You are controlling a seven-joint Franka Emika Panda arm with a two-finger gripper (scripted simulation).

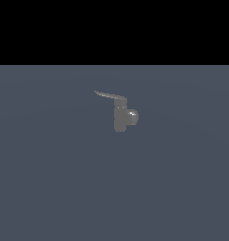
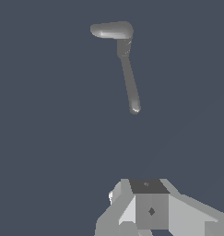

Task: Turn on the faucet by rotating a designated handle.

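1. Faucet point(image 1: 120, 116) stands alone mid-table point(image 1: 50, 188); its handle point(image 1: 109, 95) juts toward ten o'clock in the exterior view.
2. Handle looks thin, rigid, smooth; push near its tapered tip point(image 2: 135, 108) for leverage.
3. Tool point(image 2: 148, 209) sits well apart from it; its opening cannot be told.

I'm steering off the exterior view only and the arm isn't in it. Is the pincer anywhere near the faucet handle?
Observer: Not near. The wrist view shows the pincer well apart from the handle, touching nothing.
Operator: Which way does the handle lie from there?
Observer: Its tip points roughly toward the pincer. The spout leaves the faucet at about a right angle to it.
Operator: Anything between them?
Observer: Only bare grey floor.
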